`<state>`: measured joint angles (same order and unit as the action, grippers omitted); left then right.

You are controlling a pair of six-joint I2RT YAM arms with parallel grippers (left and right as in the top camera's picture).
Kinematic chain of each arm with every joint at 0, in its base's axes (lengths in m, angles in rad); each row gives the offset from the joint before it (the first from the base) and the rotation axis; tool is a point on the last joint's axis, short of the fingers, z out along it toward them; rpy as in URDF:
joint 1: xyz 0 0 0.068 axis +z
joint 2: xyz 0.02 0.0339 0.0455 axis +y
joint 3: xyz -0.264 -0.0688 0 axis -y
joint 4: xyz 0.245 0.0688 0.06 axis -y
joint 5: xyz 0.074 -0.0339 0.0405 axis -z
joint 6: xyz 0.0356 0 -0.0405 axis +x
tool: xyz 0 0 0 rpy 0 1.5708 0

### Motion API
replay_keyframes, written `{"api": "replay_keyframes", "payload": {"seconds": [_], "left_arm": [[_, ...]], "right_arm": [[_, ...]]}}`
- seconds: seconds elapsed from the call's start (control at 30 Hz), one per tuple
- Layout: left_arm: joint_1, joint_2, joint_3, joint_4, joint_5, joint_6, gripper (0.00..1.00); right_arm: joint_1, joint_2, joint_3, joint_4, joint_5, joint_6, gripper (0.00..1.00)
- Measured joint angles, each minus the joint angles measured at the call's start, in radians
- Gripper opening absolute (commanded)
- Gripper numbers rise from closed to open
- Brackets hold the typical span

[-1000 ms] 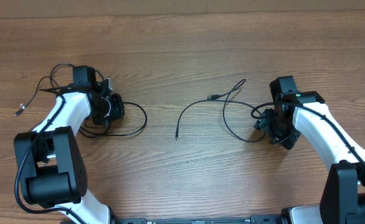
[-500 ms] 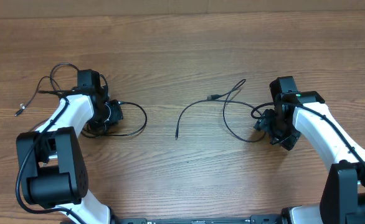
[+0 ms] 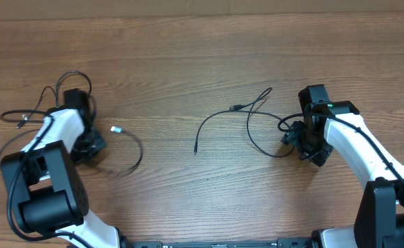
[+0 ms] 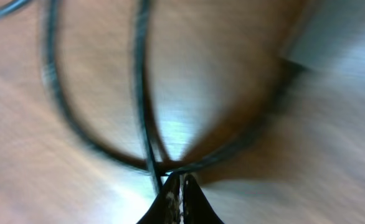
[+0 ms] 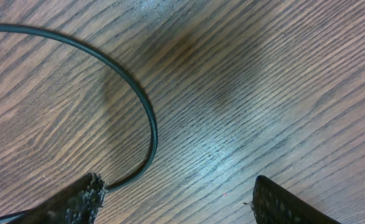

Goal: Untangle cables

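Thin black cables lie on the wood table. My left gripper (image 3: 89,146) is shut on one cable (image 3: 140,153), which curves right and ends in a silver plug (image 3: 116,129). The blurred left wrist view shows the closed jaws (image 4: 177,182) pinching cable strands (image 4: 142,93) at the tips. More cable loops (image 3: 76,74) lie behind the left arm, with a plug end (image 3: 24,118) at the far left. A separate cable (image 3: 212,117) lies mid-table, and its loop (image 3: 256,141) reaches my right gripper (image 3: 290,136). That gripper (image 5: 179,193) is open and empty, with a cable arc (image 5: 150,121) by its left finger.
The table's far edge (image 3: 202,14) runs along the top of the overhead view. Both arm bases stand at the near edge, and the left one (image 3: 47,200) is bulky.
My left arm has swung left, dragging its cable. The loop and its silver plug moved left, away from the middle cable. The right arm and middle cable have not moved.
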<state>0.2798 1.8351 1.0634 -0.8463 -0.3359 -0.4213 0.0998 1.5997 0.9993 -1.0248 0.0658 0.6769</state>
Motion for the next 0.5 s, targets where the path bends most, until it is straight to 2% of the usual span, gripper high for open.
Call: {"api": "replay_keyframes", "payload": {"seconds": [0.17, 0.4, 0.47, 0.5], "left_arm": [[0.085, 0.0, 0.085, -0.077, -0.036, -0.026, 0.04], [0.1, 0.0, 0.245, -0.169, -0.021, -0.045, 0.04], [0.095, 0.001, 0.283, -0.186, 0.126, -0.009, 0.06], [0.084, 0.001, 0.295, -0.186, 0.224, 0.023, 0.16]], "right_arm": [[0.0, 0.0, 0.0, 0.001, 0.0, 0.0, 0.75], [0.0, 0.0, 0.0, 0.004, 0.001, 0.0, 0.75], [0.0, 0.0, 0.0, 0.011, 0.0, 0.0, 0.75], [0.0, 0.0, 0.0, 0.014, 0.0, 0.0, 0.75]]}}
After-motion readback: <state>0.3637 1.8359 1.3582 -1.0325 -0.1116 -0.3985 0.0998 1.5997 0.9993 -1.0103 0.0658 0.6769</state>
